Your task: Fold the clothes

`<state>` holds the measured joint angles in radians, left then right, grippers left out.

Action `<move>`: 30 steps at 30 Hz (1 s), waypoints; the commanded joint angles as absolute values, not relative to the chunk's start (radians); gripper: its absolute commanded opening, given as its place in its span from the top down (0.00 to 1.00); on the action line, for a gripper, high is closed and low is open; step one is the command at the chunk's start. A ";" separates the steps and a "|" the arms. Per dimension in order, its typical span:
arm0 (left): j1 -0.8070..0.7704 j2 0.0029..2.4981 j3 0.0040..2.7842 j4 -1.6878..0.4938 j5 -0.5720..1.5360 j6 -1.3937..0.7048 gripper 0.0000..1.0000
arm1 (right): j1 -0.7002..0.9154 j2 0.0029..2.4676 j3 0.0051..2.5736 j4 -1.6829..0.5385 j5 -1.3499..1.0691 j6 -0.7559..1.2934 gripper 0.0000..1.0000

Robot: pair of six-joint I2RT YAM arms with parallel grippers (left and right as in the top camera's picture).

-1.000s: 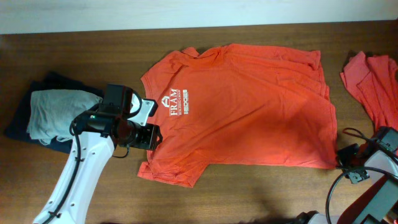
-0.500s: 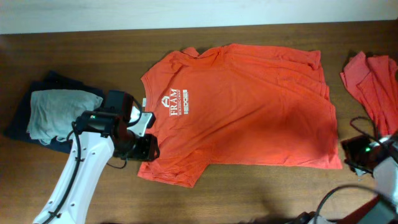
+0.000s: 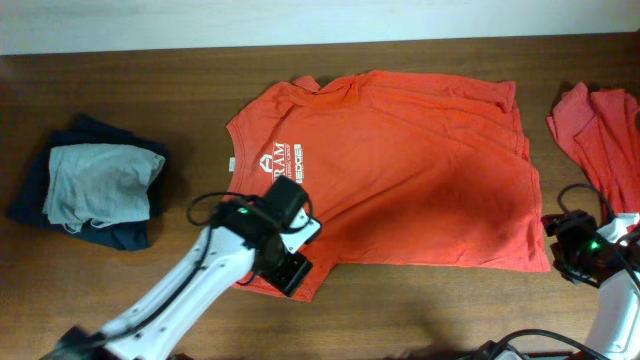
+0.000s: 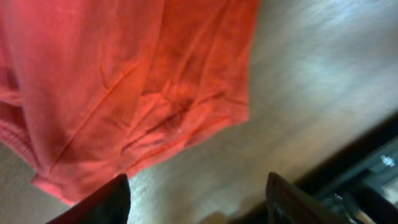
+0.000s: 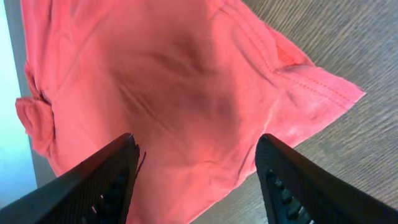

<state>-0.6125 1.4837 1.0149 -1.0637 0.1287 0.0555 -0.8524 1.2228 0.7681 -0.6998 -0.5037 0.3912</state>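
An orange-red T-shirt [image 3: 400,170] with a small white FRAM chest logo [image 3: 283,160] lies spread flat on the wooden table. My left gripper [image 3: 292,272] is open and empty over the shirt's near-left sleeve. In the left wrist view the sleeve [image 4: 124,81] lies just beyond the open fingers [image 4: 199,208], which are over bare wood. My right gripper [image 3: 562,250] is open at the shirt's near-right hem corner. In the right wrist view that corner [image 5: 186,93] lies between and beyond the open fingers [image 5: 196,186]. A second orange-red garment [image 3: 600,130] lies crumpled at the right edge.
A folded pale grey garment [image 3: 100,180] lies on a folded navy one [image 3: 125,235] at the left. The brown wooden table [image 3: 430,310] shows along the front and left of the shirt. A pale wall strip runs along the back.
My left gripper has moved right and toward the front, from the shirt's left edge to the near-left sleeve. My right gripper has risen by the near-right corner.
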 commanded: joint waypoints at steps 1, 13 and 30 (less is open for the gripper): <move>-0.628 1.581 0.999 -1.032 0.041 0.030 0.30 | -0.858 1.213 0.781 -0.709 -0.540 0.340 0.37; -0.721 1.824 1.005 -0.951 0.010 0.100 0.24 | -0.858 1.213 0.781 -0.714 -0.540 0.336 0.37; -0.807 1.851 1.059 -0.995 -0.001 0.103 0.99 | -0.858 1.213 0.781 -0.715 -0.539 0.336 0.37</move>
